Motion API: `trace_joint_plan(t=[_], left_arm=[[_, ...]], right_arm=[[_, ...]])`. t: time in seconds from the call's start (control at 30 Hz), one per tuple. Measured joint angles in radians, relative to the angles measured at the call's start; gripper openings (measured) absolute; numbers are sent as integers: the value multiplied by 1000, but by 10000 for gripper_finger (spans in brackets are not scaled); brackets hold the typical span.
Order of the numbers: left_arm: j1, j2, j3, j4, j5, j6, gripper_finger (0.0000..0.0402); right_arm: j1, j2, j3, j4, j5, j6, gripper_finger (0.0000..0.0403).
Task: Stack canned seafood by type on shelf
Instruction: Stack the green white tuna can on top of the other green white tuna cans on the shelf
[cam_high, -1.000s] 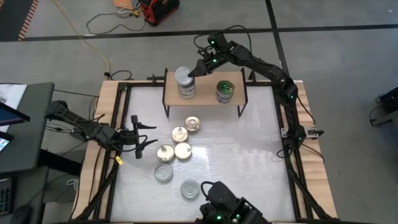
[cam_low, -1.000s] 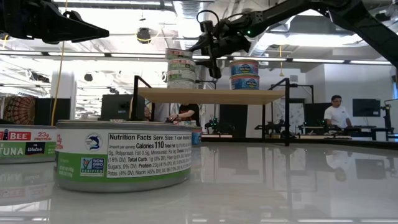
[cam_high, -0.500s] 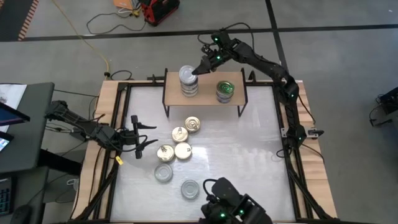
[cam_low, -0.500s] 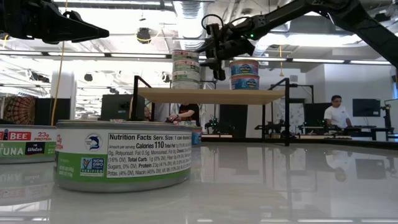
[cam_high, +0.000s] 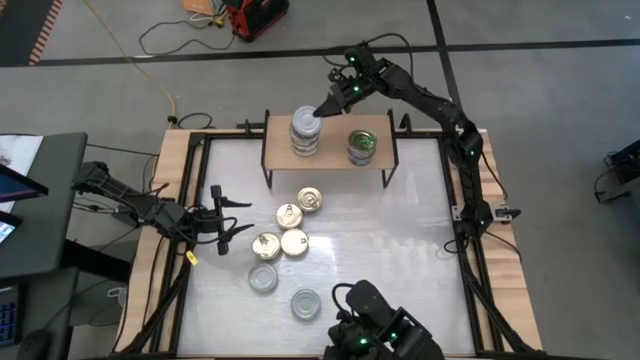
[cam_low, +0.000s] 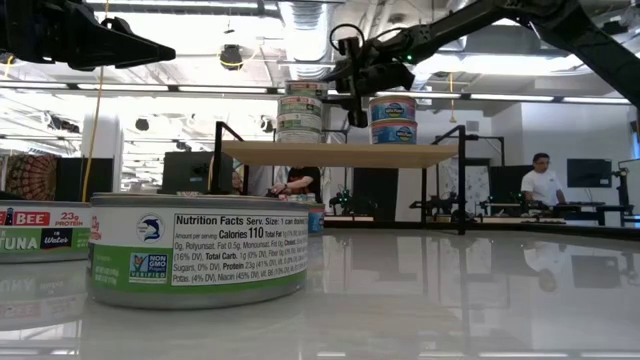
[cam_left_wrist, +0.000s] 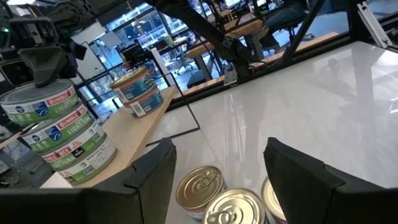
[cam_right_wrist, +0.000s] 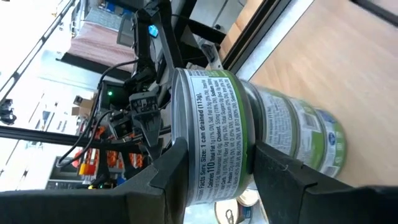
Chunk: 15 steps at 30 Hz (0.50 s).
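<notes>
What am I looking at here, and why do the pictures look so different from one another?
These are four camera views of one moment. One camera looks straight down on a white table, one sits at table-top height, and one rides on each wrist of the machine. The machine is a robot with two dark jointed arms, each ending in a two-fingered hand.

The right hand reaches over a small light-wood shelf on black legs and grips a round metal tin with a green label, the top one of a green-labelled stack. A shorter stack of blue-labelled tins stands beside it on the shelf.

The left hand waits open and empty at the table's left side. Near it on the table lie four gold-lidded tins and two silver-lidded tins.
</notes>
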Motion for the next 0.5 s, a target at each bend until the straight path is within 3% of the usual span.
trace_joint_plan(t=[0.33, 0.5], left_arm=[[0, 0, 0, 0, 0, 4, 233], [0, 0, 0, 0, 0, 2, 233]], right_arm=[[8, 0, 0, 0, 0, 3, 188], [10, 0, 1, 3, 3, -4, 207]])
